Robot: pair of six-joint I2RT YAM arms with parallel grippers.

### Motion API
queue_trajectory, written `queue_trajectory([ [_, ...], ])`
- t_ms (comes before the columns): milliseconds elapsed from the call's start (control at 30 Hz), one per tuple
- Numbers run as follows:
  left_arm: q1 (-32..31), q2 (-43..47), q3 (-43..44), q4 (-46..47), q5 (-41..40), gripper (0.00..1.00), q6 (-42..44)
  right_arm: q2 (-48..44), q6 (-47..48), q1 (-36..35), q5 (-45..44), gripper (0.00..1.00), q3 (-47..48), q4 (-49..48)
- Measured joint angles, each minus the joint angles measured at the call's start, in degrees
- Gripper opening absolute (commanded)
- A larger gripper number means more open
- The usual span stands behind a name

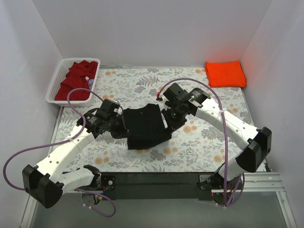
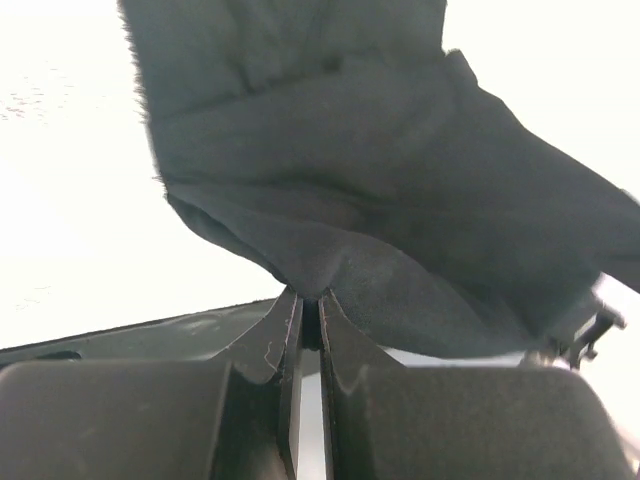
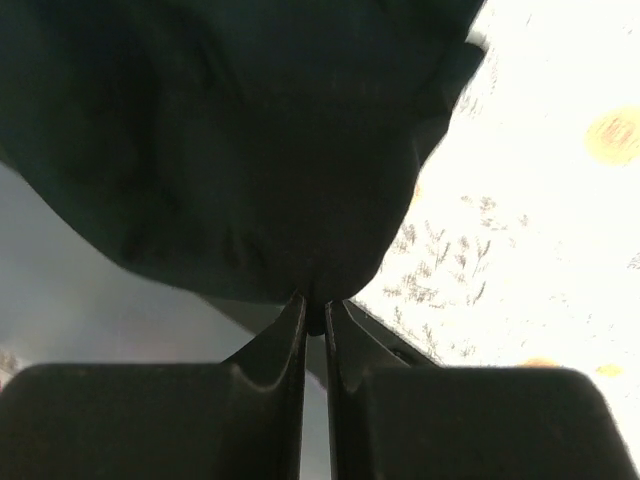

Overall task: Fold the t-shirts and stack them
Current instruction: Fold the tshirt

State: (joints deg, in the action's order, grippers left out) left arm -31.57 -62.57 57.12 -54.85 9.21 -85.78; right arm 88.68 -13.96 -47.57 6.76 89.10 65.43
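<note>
— Left gripper [image 2: 310, 300], entry one: what is it doing?
— Clamping a gathered edge of the soft black t-shirt [image 2: 380, 200].
— Right gripper [image 3: 315, 305]?
— Pinching the opposite edge; the shirt is sitting between both, over the middle of the floral table [image 1: 199, 142].
— Others?
— Orange t-shirt [image 1: 225, 73] is lying folded in the far right corner; dark red t-shirt [image 1: 76, 78] is lying crumpled in the slatted basket [image 1: 53, 85].
</note>
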Motion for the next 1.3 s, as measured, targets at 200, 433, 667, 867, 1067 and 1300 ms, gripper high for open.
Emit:
queue_trajectory([
  [200, -2.05, 5.53, -8.15, 2.08, 6.27, 0.00, 2.58, -9.22, 0.44, -0.63, 5.49, 0.01, -17.40, -1.03],
  [433, -22.88, 13.99, -16.04, 2.82, 8.68, 0.00, -6.56, -19.45, -3.41, -9.33, 11.65, 0.01, -30.01, -1.09],
  [667, -43.34, 11.74, -10.10, -0.26, 4.11, 0.00, -16.63, -23.54, -9.03, -19.78, 16.20, 0.01, -26.64, 1.88],
  [867, -28.13, 9.73, -3.76, -0.13, 1.44, 0.00, -12.83, -19.37, -6.40, -9.35, 13.75, 0.01, -16.41, 1.66],
  [1067, -13.75, 7.43, -5.42, 1.57, 1.62, 0.00, -7.34, -13.27, -0.76, -0.02, 12.22, 0.01, -14.62, 1.11],
  [1300, -3.85, 3.96, -10.78, 7.28, 3.91, 0.00, -2.60, -8.26, 4.50, 6.99, 13.86, 0.01, -16.50, -3.02],
])
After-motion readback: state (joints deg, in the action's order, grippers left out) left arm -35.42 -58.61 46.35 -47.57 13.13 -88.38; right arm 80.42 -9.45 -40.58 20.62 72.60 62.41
